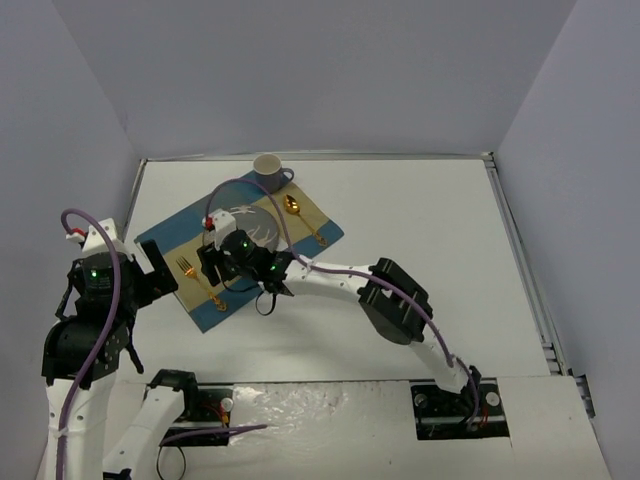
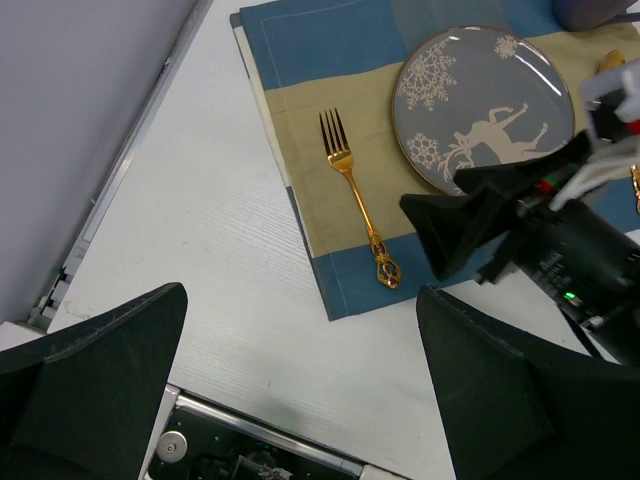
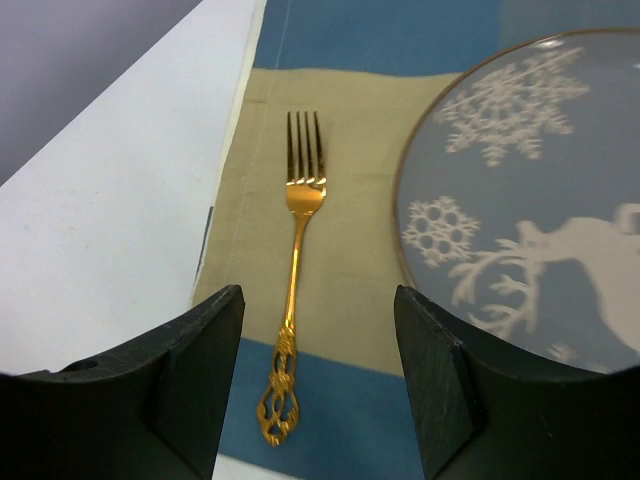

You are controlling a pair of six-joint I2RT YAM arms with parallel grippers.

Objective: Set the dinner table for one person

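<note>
The top view looks down over the large white tabletop (image 1: 420, 230); both closer wrist views share the ornate gold fork (image 2: 355, 195).

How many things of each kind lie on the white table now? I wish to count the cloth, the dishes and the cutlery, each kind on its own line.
placemat: 1
plate: 1
cup: 1
fork: 1
spoon: 1
Total on the dinner table: 5
</note>
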